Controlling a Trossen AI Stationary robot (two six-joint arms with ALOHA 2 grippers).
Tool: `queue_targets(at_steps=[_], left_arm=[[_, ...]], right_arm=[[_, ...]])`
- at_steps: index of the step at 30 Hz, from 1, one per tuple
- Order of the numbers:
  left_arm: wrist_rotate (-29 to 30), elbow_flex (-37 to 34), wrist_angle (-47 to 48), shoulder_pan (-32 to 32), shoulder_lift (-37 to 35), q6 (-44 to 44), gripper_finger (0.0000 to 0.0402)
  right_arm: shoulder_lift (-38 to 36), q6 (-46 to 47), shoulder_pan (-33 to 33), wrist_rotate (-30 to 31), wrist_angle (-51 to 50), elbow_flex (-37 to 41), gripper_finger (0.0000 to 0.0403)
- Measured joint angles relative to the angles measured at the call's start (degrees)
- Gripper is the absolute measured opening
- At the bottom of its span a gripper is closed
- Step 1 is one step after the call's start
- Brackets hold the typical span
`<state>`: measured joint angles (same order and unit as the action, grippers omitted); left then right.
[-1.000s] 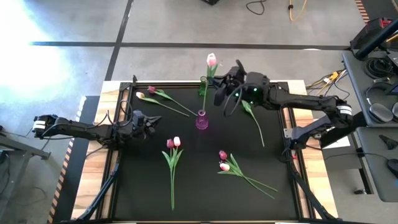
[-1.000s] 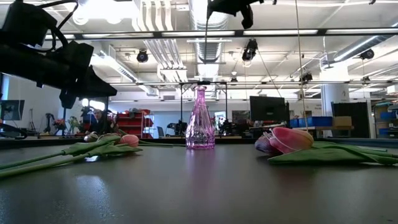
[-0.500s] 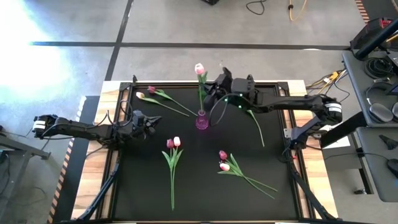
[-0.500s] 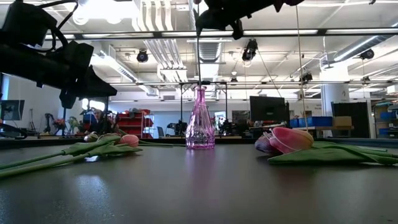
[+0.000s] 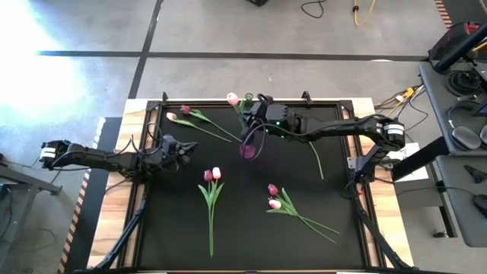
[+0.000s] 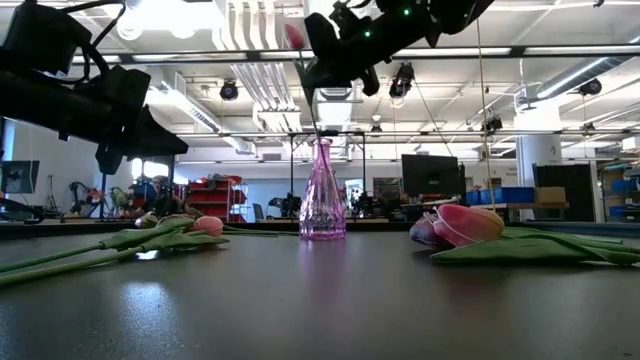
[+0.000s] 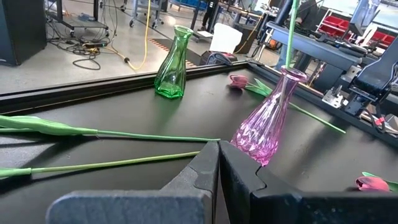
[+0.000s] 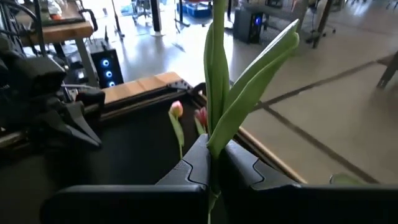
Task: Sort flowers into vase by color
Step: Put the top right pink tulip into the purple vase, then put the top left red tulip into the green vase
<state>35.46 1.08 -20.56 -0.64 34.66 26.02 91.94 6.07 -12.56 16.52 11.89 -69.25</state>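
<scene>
Right gripper (image 5: 255, 114) jaws pinching tulip (image 5: 233, 99) stem above pink vase (image 5: 247, 149) near table's far edge; tilted stem could miss the neck, tipping it.

R arm reaches in from the right side, stretched long across the far part of the bench, elbow out near the right edge – right gripper (image 5: 253, 122) raised high above the bench surface, its fingers (image 8: 193, 165) pressed together on a stem (image 8: 217, 68) that stands upright between them. L arm lies low along the left side, forearm roughly level, left gripper (image 5: 183, 148) pointing toward the middle – its fingers (image 7: 205, 174) closed against each other w/ nothing between
</scene>
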Motion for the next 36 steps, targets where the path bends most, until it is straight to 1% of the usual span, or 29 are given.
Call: queue_targets(at_steps=[3,8,13,16,20,24,27,31,34,36], left_arm=[[0.0,-0.02,-0.02,0.0,0.14,0.0,0.0],[0.0,-0.04,0.01,0.0,0.3,-0.04,0.0],[0.0,-0.04,-0.03,0.0,0.55,-0.1,0.0],[0.0,-0.04,-0.02,0.0,0.67,-0.24,0.0],[0.0,-0.04,0.0,0.0,0.74,-0.24,0.0],[-0.01,-0.04,0.0,0.0,0.83,-0.24,0.0],[-0.02,-0.04,0.02,0.0,0.85,-0.24,0.0],[-0.02,-0.04,0.01,0.0,0.86,-0.13,0.0],[0.0,-0.04,-0.08,0.0,0.78,0.81,0.0],[0.68,0.01,-0.5,0.02,0.75,2.97,0.0]], right_arm=[[0.06,1.91,0.07,0.01,-1.44,-0.01,0.0013],[-1.23,4.37,0.21,0.01,-7.43,-0.45,0.0013],[-2.57,4.53,1.13,0.01,-12.04,-1.85,0.0016],[-2.9,4.49,1.78,-0.01,-16.31,-3.68,0.0033],[-2.97,4.87,2.08,-0.73,-23.64,-7.67,0.0074],[-2.88,6.4,2.06,-3.62,-28.2,-10.87,0.0116],[-2.86,6.31,2.13,-5.08,-30.39,-12.97,0.0139],[-2.89,5.85,2.19,-6.56,-34.07,-15.84,0.0155],[-3.55,4.91,2.19,-7.23,-37.78,-17.52,0.0156],[-4.69,4.34,2.19,-7.61,-39.84,-18.44,0.0152]])
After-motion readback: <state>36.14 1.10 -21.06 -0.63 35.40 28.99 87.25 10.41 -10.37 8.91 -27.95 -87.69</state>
